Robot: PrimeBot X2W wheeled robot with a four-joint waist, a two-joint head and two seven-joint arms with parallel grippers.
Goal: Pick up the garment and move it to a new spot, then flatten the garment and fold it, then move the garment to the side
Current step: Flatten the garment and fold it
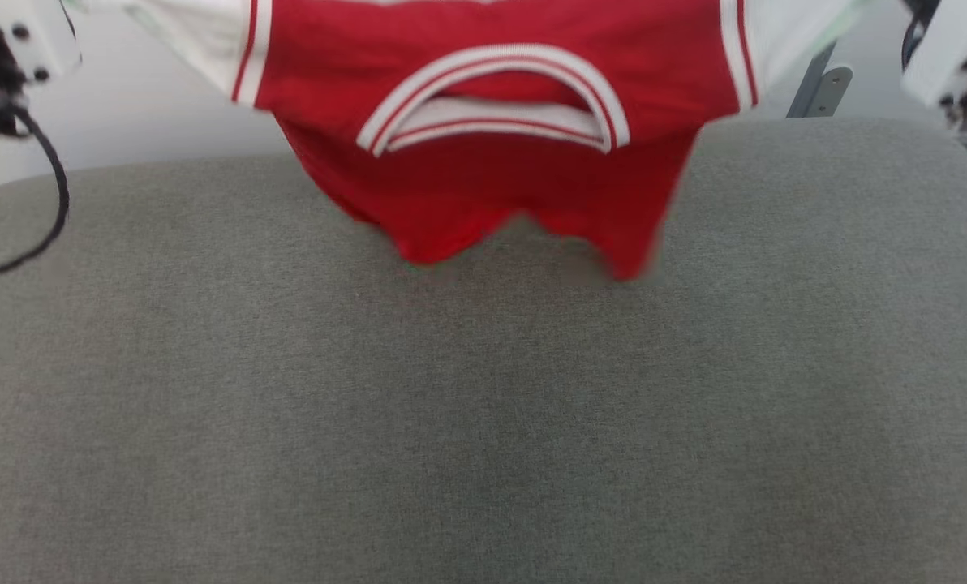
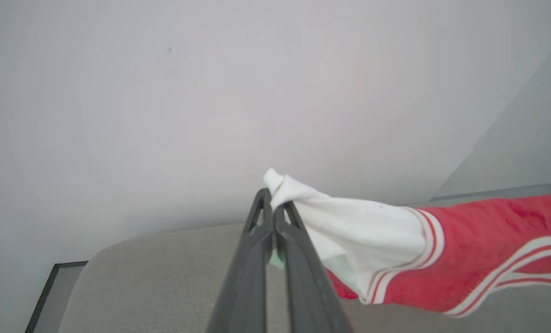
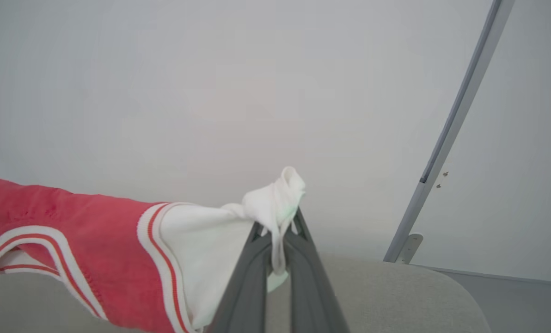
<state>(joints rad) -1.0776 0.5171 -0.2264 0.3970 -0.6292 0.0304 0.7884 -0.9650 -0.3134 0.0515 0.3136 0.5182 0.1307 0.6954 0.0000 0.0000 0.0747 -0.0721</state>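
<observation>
Over the grey cushion [image 1: 483, 422], the garment [image 1: 492, 178] stretches sideways (body drooping), sleeves clamped in left gripper [image 2: 274, 208] and right gripper [image 3: 278, 231].

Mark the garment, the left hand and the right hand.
garment [image 1: 492, 186]: head view, red body below the striped collar.
left hand [image 2: 272, 206]: left wrist view, between the fingertips pinching a white sleeve.
right hand [image 3: 278, 233]: right wrist view, between the fingertips pinching the other white sleeve.

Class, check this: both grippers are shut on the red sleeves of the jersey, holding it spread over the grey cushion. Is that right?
One detail is wrong: the sleeves are white, not red. The wrist views show the left gripper and right gripper each shut on a white sleeve, the jersey spread over the grey cushion.
</observation>
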